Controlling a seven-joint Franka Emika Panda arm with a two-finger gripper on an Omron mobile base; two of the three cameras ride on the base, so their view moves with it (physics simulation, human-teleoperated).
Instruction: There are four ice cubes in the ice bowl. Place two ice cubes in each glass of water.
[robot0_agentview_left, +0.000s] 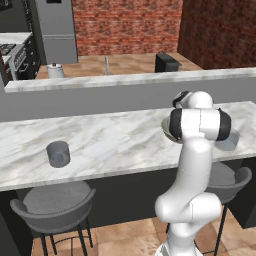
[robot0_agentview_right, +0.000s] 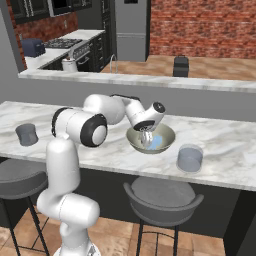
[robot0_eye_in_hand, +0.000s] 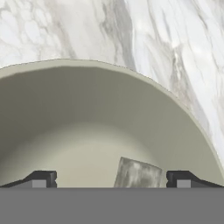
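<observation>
Marble counter (robot0_agentview_right: 225, 150), brick wall (robot0_agentview_right: 200, 25) behind — end effector (robot0_agentview_right: 146, 139) spread apart inside ice bowl (robot0_agentview_right: 167, 141).

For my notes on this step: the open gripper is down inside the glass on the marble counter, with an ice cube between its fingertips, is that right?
Not quite: the gripper is inside the ice bowl, not a glass. The right base view shows it lowered into the bowl, with one glass standing apart beside it. The rest holds: the jaws are open and, in the hand view, an ice cube lies between the fingertips on the bowl's floor.

Even soft rendered light, sharp, faint shadows
</observation>
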